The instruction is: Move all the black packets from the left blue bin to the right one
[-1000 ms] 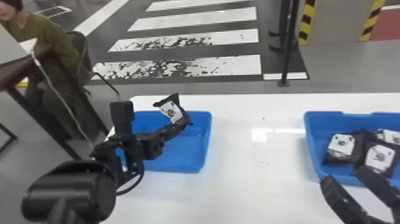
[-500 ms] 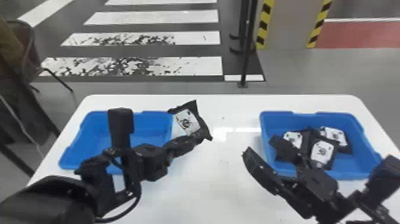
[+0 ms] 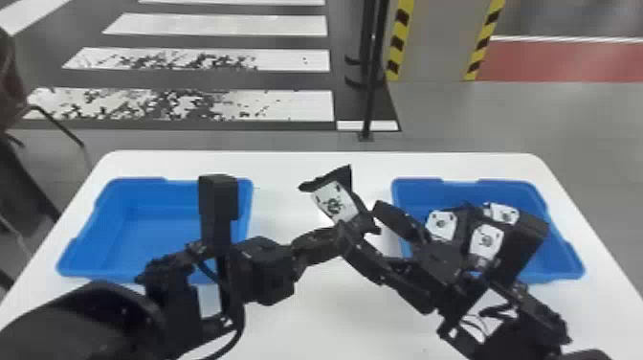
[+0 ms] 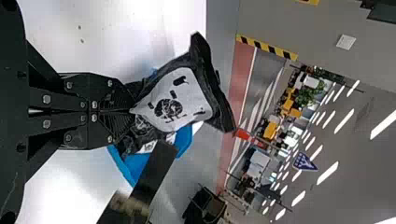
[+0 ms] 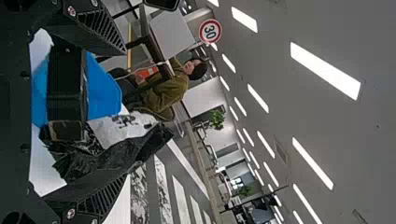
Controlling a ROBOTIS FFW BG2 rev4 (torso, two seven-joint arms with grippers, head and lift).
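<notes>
Holding one black packet (image 3: pixel 335 203) over the table (image 3: pixel 306 320), between the bins: left gripper (image 3: pixel 343 231), head view. Left bin (image 3: pixel 138 234): blue, floor showing. Right bin (image 3: pixel 567 253): blue, three packets (image 3: pixel 485 239) visible. Left wrist view: fingers closed on the packet's end. Right wrist view: right gripper (image 3: pixel 362 221), fingers wide apart, packet between them; whether touching, cannot tell.
</notes>
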